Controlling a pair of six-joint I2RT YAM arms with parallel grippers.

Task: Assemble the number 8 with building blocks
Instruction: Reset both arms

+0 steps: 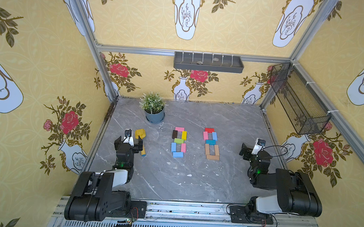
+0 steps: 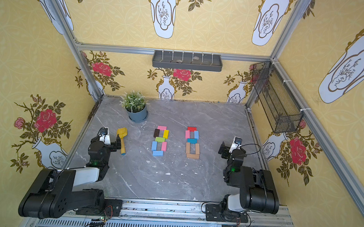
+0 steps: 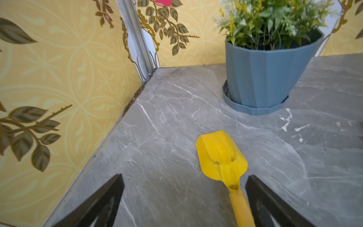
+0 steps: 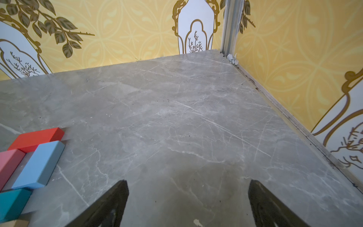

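Note:
In both top views the building blocks lie flat in two figure-eight shapes mid-table. One figure has pink, dark brown, yellow, green and blue blocks. The figure beside it has red, pink, blue and teal blocks over three tan ones. The right wrist view catches its red, blue, pink and teal blocks. My left gripper is open, away from the blocks. My right gripper is open over bare table.
A yellow toy scoop lies by the left gripper, its handle between the open jaws near one finger. A potted plant stands at the back left. A mesh basket and a grey shelf hang on the walls.

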